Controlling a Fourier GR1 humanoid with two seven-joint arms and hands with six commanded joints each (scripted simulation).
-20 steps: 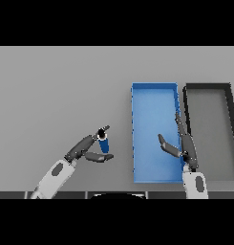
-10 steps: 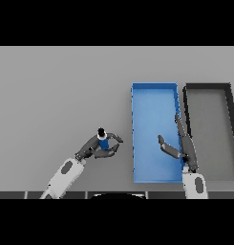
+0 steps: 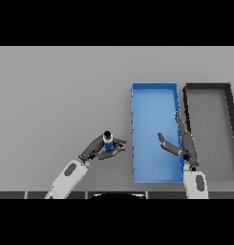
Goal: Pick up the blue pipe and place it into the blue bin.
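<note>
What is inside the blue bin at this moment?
The blue bin shows only its bare blue floor. The open right hand hangs over its right side and covers a strip there. The blue pipe is outside, held in the left hand.

White and grey arms end in dark left hand (image 3: pixel 97 148) and right hand (image 3: pixel 184 143).

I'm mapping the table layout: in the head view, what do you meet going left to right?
Left hand → blue pipe in its grasp → blue bin → right hand over the bin's right edge → dark bin.
</note>
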